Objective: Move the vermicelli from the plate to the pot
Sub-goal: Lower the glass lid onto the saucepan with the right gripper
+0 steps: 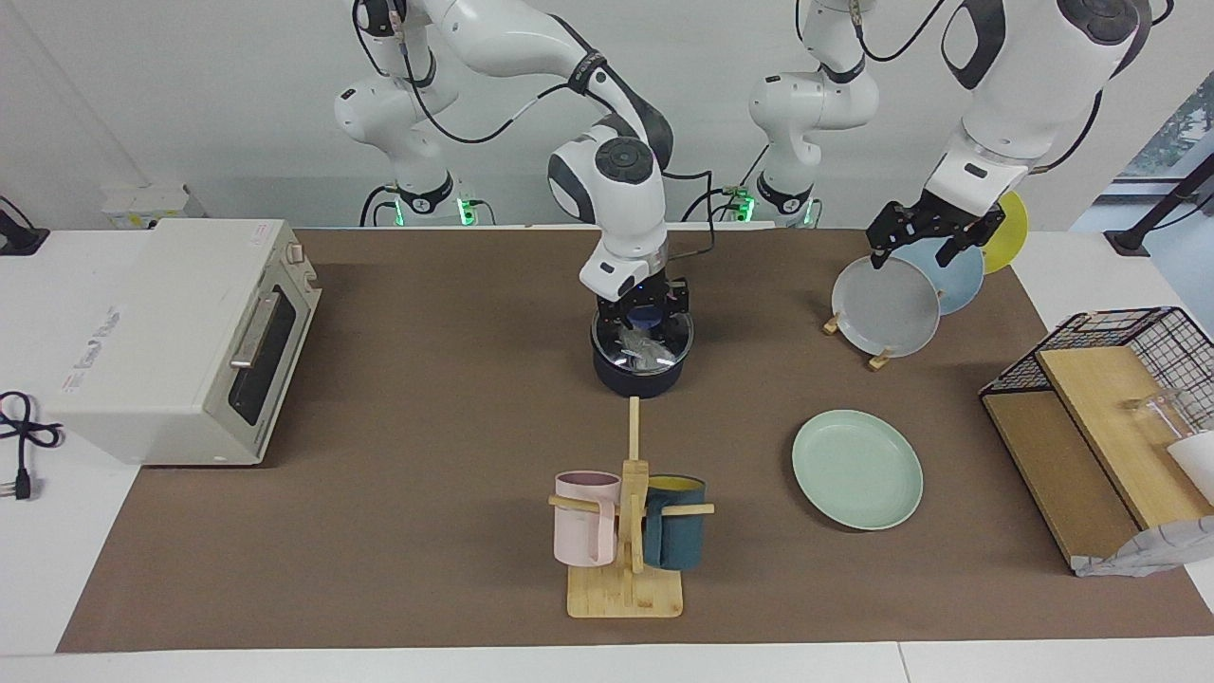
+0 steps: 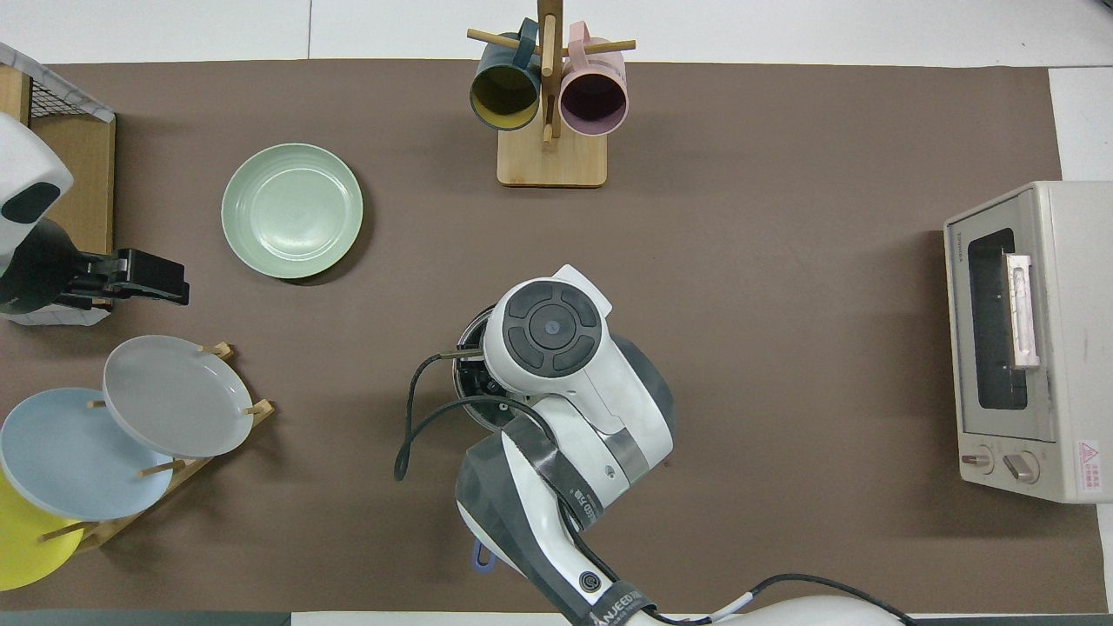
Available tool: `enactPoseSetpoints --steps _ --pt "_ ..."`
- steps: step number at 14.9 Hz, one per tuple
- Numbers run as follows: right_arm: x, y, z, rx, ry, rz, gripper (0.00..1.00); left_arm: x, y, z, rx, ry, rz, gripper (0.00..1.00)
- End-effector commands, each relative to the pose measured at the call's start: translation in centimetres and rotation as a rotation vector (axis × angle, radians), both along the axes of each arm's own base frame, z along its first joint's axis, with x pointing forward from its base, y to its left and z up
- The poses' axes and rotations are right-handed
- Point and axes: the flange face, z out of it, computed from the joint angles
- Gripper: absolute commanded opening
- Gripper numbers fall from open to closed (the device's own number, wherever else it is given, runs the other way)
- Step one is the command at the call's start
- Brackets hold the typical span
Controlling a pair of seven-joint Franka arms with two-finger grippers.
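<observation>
2 white Franka arms at a table w/ a brown mat (image 1: pixel 427 427). Right gripper (image 1: pixel 647 318) sits on top of the small dark navy saucepan (image 1: pixel 637 378), fingertips closed on the blue knob of its 1 clear glass lid (image 1: pixel 645 343); in the overhead view the arm hides most of the pot and only the blue handle end (image 2: pixel 483 556) shows, pointing toward the robots. Something pale lies under the glass, can't tell what. Left gripper (image 1: pixel 928 239) hangs in the air over the plate rack, jaws spread wide, holding nothing. 1 round pale mint-green plate (image 1: pixel 857 468) lies flat on the mat, bare, farther from the robots than the rack and toward the left arm's end. 4 plates total: the mint one plus 3 on edge in the wooden rack (image 2: pixel 174 469) – 1 grey plate (image 1: pixel 886 306), 1 light blue plate (image 1: pixel 958 275), 1 yellow plate (image 1: pixel 1007 228). 2 mugs on 1 bamboo mug tree (image 1: pixel 626 569): 1 pink mug (image 1: pixel 584 518), 1 dark teal mug (image 1: pixel 675 533) w/ yellow inside. 1 cream toaster oven (image 1: pixel 180 337) at the right arm's end, door shut. 1 black wire basket (image 1: pixel 1119 346) w/ wooden boards at the left arm's end.
</observation>
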Motion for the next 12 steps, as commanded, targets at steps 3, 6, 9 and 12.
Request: enactPoseSetpoints --steps 3,6,9,12 --pt "0.14 -0.54 -0.24 -0.035 -0.026 0.051 0.60 -0.59 0.73 0.56 -0.004 -0.007 -0.002 1.00" --pt "0.17 -0.53 -0.22 -0.032 -0.028 0.047 0.64 -0.50 0.98 0.49 -0.005 -0.007 0.003 1.00" --pt "0.14 -0.41 -0.13 -0.029 -0.027 0.033 0.86 -0.59 0.91 0.47 -0.004 -0.004 0.001 1.00" --pt "0.62 -0.39 0.47 -0.020 -0.035 0.012 1.00 -0.58 0.99 0.47 -0.004 -0.004 0.004 1.00"
